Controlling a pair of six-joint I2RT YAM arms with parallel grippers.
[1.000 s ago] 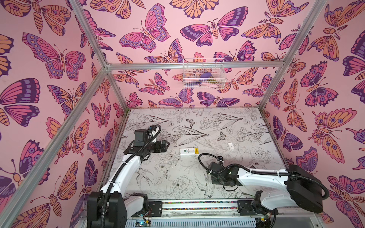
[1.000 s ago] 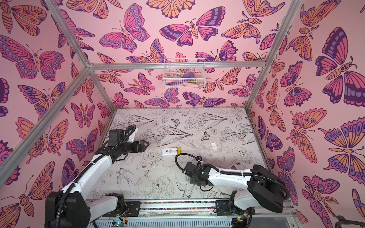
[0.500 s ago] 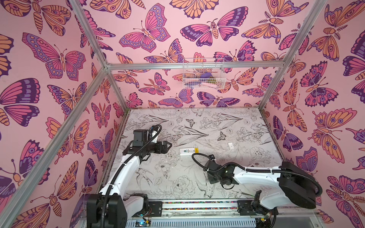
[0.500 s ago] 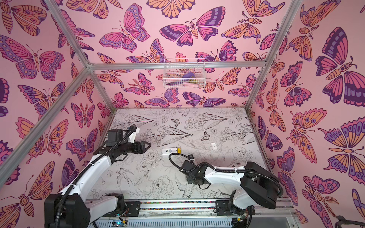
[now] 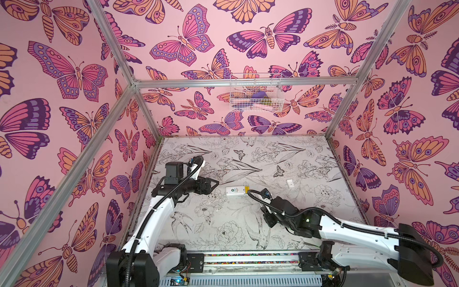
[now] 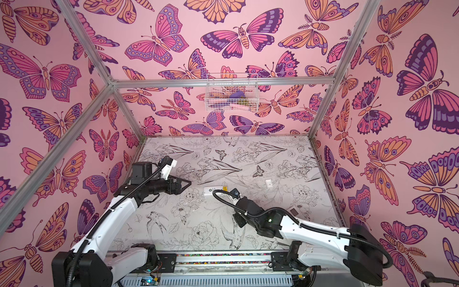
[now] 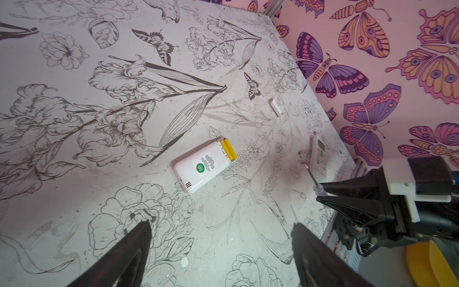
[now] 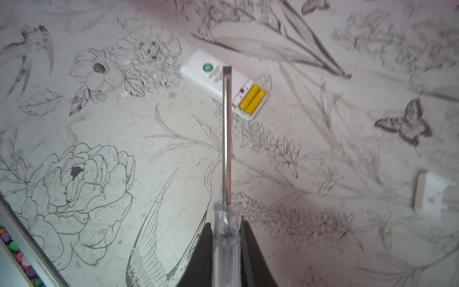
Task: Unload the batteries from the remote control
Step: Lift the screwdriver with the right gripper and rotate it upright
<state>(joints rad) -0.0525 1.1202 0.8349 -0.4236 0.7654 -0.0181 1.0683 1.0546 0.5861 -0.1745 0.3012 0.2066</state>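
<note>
Fingers (image 8: 201, 248) of the right gripper (image 8: 226, 225) clamp the clear handle of a flat-blade screwdriver (image 8: 227, 139). Its blade points out toward a white remote (image 8: 211, 72) lying face down on the flower-printed table (image 8: 323, 236). Two yellow batteries (image 8: 252, 98) sit side by side in the remote's open bay at one end, with the lid off. A small white cover (image 7: 277, 106) lies well apart from it, toward the right wall.

In the left wrist view the blade tip hangs in the air, clear of the remote and touching nothing. The left gripper (image 7: 221, 225) hovers on the remote's other side, fingers spread wide with nothing between them. A second remote (image 7: 319, 151), with a small screen, lies near the right wall. No black batteries can be seen.

The step in hand appears to be prying. To do it well, the blade would likely come in low and shallow and slip under the end of the nearer battery. It would then lever up gently rather than stab down. The light remote may skid under the push, so the free left gripper would do well to pin its body first. A battery sprung loose could roll across the table, so a slow lift seems wise.
</note>
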